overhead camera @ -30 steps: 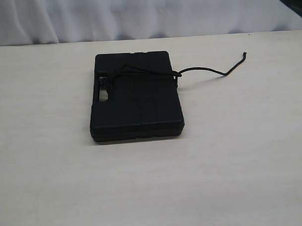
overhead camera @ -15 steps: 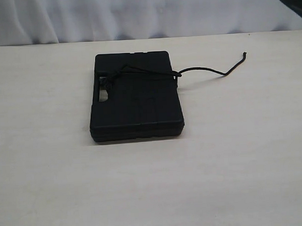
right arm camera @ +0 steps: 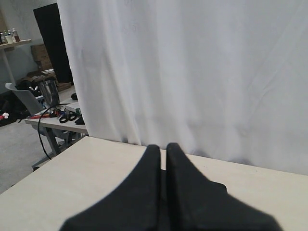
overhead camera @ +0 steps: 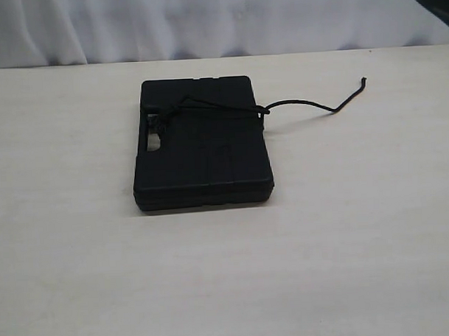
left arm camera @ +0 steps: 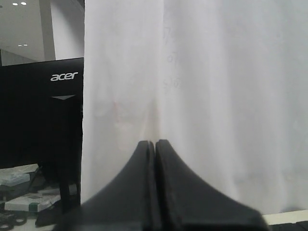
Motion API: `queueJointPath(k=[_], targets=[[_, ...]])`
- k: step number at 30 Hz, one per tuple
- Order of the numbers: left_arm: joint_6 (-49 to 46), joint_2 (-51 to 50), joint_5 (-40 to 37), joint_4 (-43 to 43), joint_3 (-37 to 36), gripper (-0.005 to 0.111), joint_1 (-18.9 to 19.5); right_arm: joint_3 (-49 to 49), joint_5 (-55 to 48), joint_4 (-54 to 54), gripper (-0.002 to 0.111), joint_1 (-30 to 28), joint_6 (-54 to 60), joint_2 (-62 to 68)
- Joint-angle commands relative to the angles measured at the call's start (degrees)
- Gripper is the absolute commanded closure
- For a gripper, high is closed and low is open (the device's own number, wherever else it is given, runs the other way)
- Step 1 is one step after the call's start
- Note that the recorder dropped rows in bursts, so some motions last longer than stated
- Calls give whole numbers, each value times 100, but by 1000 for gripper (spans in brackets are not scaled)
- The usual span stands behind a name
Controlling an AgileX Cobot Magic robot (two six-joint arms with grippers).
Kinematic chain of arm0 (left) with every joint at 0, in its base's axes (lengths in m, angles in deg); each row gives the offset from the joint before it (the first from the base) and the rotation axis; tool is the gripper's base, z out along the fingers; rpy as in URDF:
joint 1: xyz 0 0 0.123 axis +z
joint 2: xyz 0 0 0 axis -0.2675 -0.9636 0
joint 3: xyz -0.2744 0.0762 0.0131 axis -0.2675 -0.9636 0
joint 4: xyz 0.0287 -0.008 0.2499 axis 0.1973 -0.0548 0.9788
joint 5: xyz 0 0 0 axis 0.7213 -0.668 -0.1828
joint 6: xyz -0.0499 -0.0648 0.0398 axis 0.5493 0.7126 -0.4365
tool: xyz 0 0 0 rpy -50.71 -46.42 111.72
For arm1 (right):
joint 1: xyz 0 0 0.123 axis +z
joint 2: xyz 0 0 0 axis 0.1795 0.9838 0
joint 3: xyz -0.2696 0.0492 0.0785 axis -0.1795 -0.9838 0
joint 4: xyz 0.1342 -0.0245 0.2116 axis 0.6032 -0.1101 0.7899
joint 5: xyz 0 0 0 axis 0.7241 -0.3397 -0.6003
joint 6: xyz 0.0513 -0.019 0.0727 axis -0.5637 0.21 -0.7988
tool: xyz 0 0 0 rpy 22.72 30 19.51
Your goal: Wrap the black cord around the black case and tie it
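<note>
The left gripper [left arm camera: 155, 143] and the right gripper [right arm camera: 163, 147] each have their dark jaws pressed together on nothing, facing a white curtain [left arm camera: 216, 96]. The flat rectangular matte black plastic case [overhead camera: 202, 154] lies on the pale table [overhead camera: 360, 244]. The thin black cord [overhead camera: 303, 102] crosses the case's far end, and its loose tail trails right.

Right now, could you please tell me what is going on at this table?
Nothing is being handled. The black case lies flat on the table, with the black cord wound across its far end and knotted near the handle cut-out; a loose end trails right onto the table. The left gripper and right gripper are both shut and empty, facing the white curtain, away from the case. The wrapping looks done.
</note>
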Motion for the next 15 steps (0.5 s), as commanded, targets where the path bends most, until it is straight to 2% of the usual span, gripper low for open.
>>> queueJointPath(k=[1,3,15], targets=[[40,37,37,-13,-255,107,17,-30,23,17,104,-7,-11,-33],[40,37,46,-13,-255,107,17,-30,23,17,104,-7,-11,-33],[40,37,-1321,-17,-255,107,17,-30,23,17,104,-7,-11,-33]])
